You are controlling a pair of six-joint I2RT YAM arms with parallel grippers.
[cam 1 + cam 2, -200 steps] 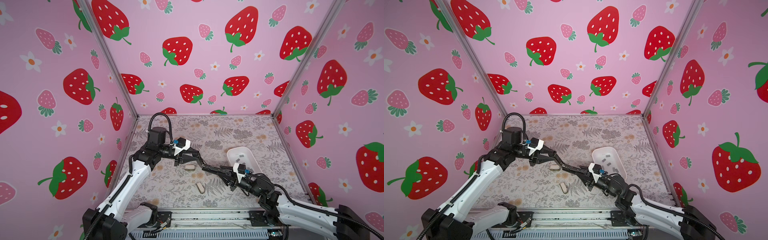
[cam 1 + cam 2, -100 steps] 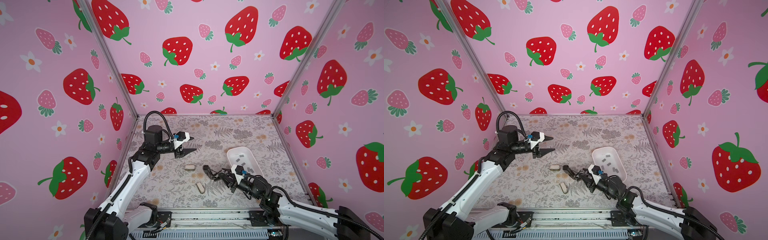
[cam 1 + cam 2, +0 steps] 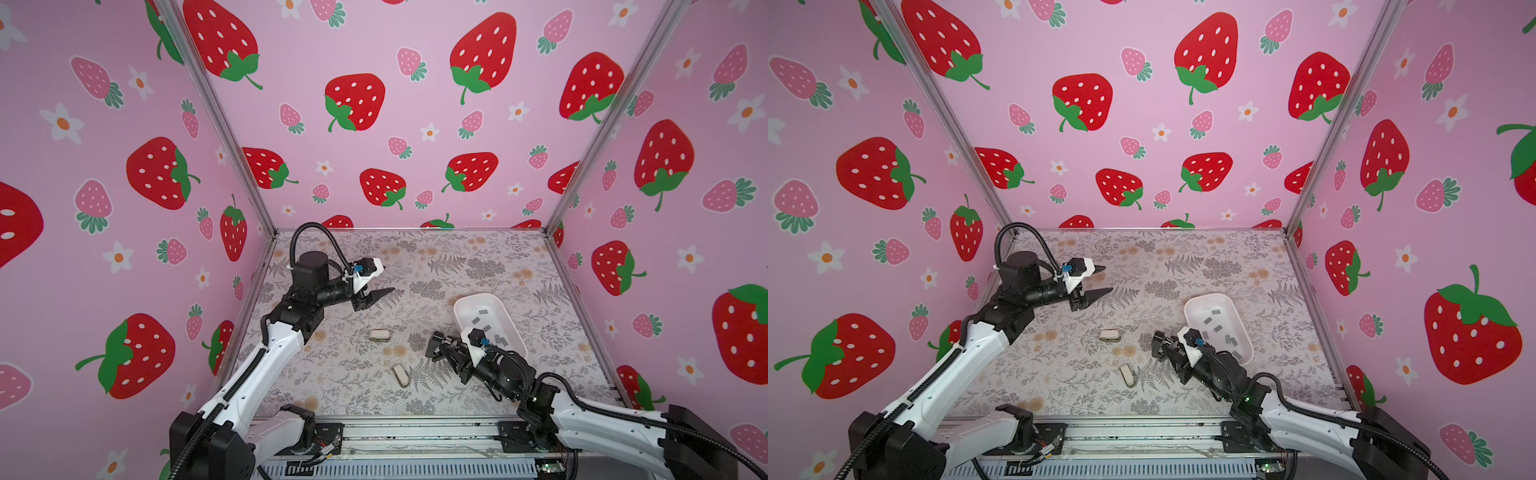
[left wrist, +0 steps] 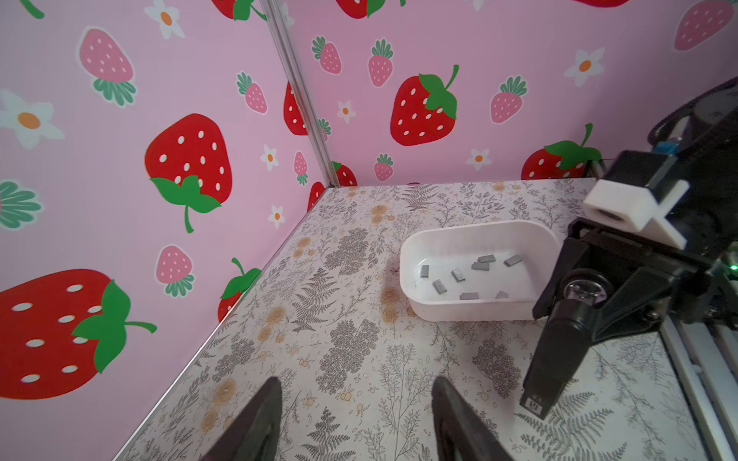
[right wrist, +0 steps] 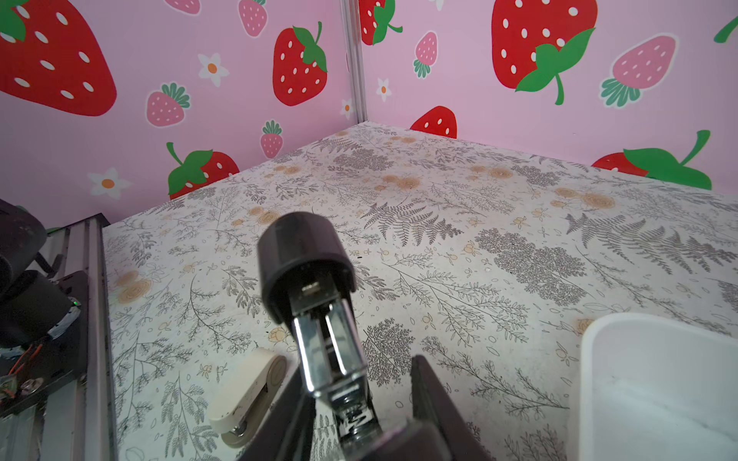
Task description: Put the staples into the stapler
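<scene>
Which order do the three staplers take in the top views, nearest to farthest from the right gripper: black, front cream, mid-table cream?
1. black stapler: held in the jaws of the right gripper, on the right side.
2. front cream stapler: lying on the table toward the front edge, left of that gripper.
3. mid-table cream stapler: farther left, near the middle.

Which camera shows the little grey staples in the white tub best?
Left wrist view: the staples lie large and separate in the tub. Both top views show them tiny; the right wrist view shows only the tub's corner.
</scene>
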